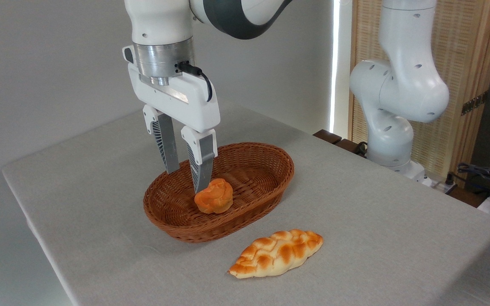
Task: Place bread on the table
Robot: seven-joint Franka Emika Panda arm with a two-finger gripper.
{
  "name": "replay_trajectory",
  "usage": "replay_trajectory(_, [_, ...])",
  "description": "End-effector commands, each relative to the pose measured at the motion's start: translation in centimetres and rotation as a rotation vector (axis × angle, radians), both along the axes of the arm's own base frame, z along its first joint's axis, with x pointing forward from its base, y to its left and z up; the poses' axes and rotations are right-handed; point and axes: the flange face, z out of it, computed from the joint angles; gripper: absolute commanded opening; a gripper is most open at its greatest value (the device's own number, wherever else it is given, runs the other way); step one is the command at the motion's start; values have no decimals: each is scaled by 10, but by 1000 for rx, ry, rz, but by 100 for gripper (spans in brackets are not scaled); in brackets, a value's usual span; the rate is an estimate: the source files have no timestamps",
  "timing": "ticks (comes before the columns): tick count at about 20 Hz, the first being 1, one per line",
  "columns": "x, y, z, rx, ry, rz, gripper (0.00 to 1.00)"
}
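Inside the wicker basket [266, 170], the round orange bun [214, 196] rests on the weave, not yet on the desk [377, 221]. Above it hangs the claw [185, 180], jaws parted and empty, one fingertip at the bun's edge, not yet lined up to grip. A braided loaf [275, 253] lies on the desk nearby.

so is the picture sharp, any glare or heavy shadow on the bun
In the camera view, the bun in the basket is sharp and evenly lit, with no glare on it. The gripper is crisp too, with no motion blur. Shadows on the table are soft, darkest at the bottom right corner. A bright overexposed strip of light runs down the wall gap behind.
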Motion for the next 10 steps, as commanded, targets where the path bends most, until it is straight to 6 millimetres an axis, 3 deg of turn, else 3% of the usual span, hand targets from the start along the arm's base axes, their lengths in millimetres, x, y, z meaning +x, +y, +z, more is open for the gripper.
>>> replay_trajectory(1, [2,0,2,-14,6,8,100])
replay_trajectory(10, [2,0,1,-16,8,9,100])
